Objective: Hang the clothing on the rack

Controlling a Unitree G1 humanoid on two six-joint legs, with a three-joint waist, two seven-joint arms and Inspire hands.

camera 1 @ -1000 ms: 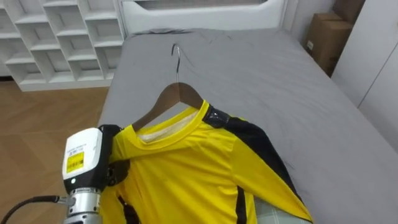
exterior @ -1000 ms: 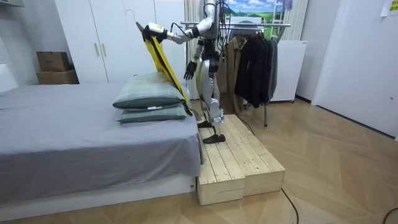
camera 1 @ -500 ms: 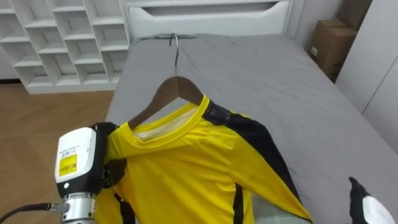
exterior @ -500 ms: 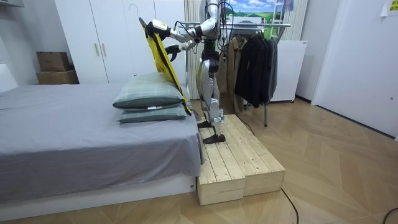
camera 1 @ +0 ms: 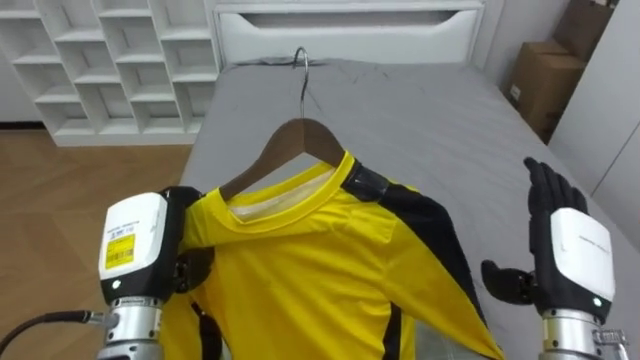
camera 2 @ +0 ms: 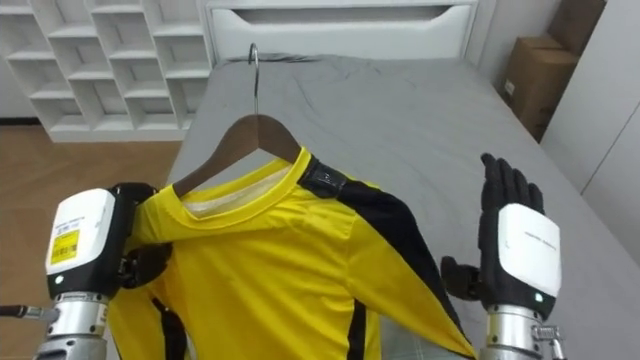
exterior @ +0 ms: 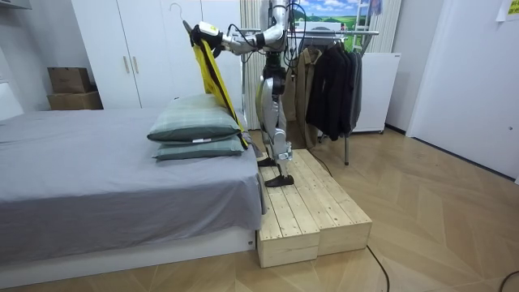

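Yellow shirt (camera 1: 300, 270) with black panels, on a brown wooden hanger (camera 1: 290, 140).
Black covers one shoulder and lines the front seams. Behind it are a plain grey bed sheet (camera 1: 430, 120), white cubby shelves (camera 1: 100, 60) and a brown cardboard box (camera 1: 545, 78).

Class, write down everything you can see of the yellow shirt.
The shirt is bright yellow with black panels down one shoulder and sleeve and a round collar, in smooth fabric. It hangs on a wooden hanger with a metal hook, held up over the grey bed. The left hand grips its shoulder; the open right hand is beside it, apart.
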